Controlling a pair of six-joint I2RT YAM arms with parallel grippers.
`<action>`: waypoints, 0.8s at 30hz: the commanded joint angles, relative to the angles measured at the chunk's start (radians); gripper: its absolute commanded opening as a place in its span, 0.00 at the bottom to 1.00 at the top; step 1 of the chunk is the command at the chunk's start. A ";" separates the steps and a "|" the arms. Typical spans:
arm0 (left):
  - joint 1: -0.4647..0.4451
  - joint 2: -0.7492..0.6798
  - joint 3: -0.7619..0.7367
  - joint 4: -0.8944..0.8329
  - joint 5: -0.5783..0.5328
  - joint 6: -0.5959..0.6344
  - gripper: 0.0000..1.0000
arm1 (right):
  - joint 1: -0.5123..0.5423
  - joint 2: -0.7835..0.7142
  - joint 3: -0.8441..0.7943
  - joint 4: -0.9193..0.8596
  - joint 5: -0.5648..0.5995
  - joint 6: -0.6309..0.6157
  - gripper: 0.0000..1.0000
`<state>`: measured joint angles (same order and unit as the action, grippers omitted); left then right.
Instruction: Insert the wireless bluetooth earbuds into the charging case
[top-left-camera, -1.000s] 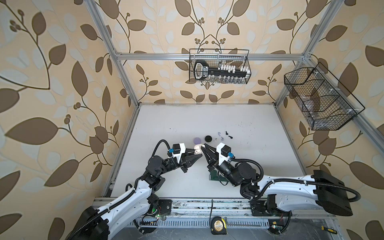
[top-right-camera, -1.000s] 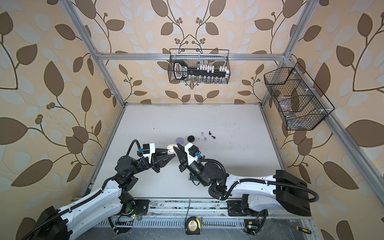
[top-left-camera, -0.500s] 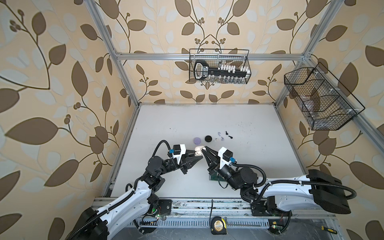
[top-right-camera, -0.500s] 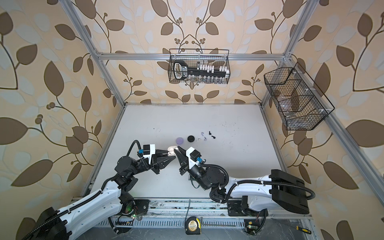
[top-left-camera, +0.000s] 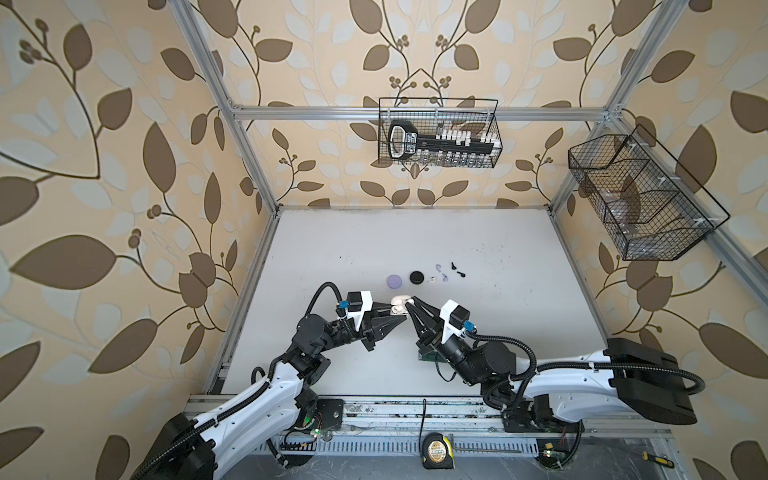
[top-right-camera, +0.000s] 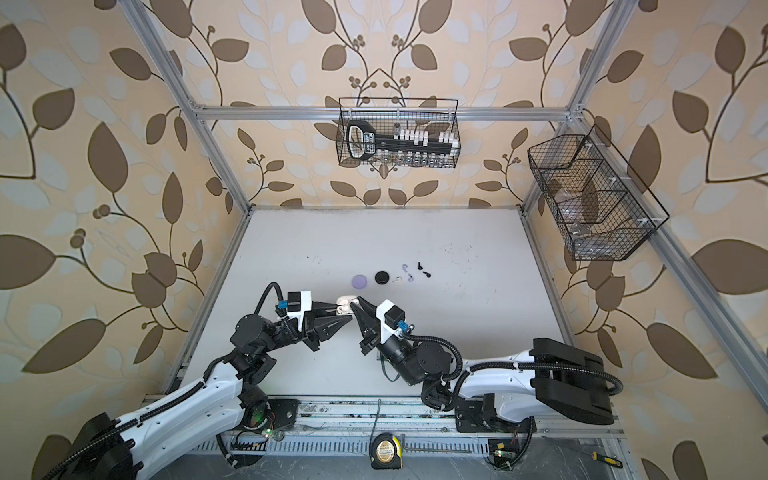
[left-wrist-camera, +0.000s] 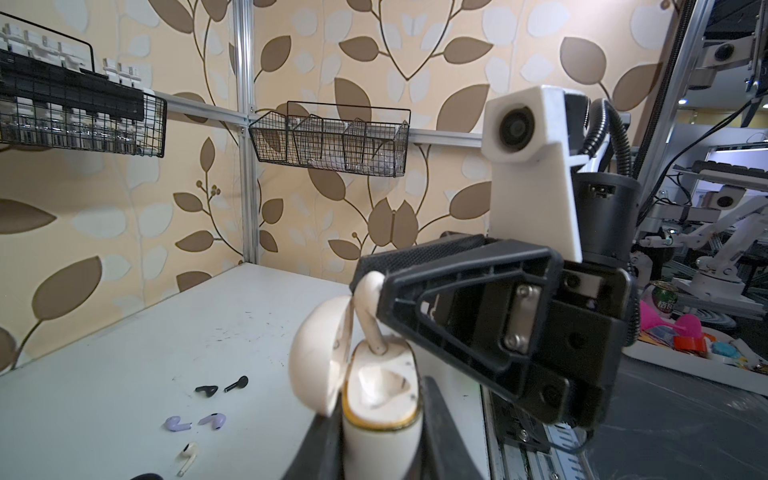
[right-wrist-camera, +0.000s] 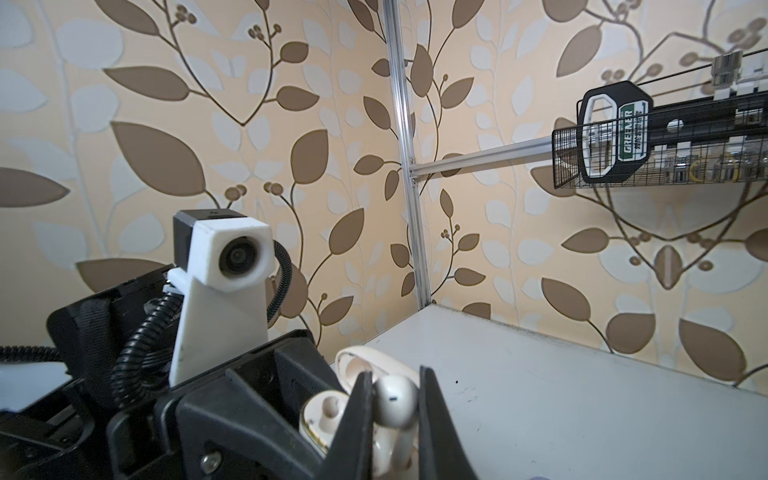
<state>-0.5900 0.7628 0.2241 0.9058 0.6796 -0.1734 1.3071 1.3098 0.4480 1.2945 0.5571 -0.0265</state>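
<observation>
At the table's (top-left-camera: 519, 257) near middle, the left gripper (top-left-camera: 397, 312) clamps an open white case (left-wrist-camera: 380, 386). The right gripper (right-wrist-camera: 392, 395) pinches a white earbud (left-wrist-camera: 366, 307), stem tip in a slot. Seating seems underway; next calls for a straight push, then release. Five other earbuds (left-wrist-camera: 214, 419) lie farther back.

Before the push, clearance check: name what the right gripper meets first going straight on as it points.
The open case in the left gripper: the earbud held by the right gripper has its stem tip at the case's top. They seem to touch, though depth is unclear.
</observation>
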 joint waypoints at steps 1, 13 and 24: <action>0.001 -0.030 0.018 0.179 -0.036 -0.012 0.00 | 0.021 0.032 -0.039 0.006 0.034 -0.029 0.04; 0.001 -0.029 0.018 0.183 -0.046 -0.022 0.00 | 0.053 0.061 -0.061 0.120 0.086 -0.056 0.03; 0.001 -0.021 -0.011 0.262 -0.013 -0.011 0.00 | 0.061 0.073 -0.043 0.117 0.099 -0.043 0.04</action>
<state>-0.5903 0.7612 0.2054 0.9718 0.6777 -0.1905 1.3594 1.3598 0.4152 1.4300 0.6220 -0.0650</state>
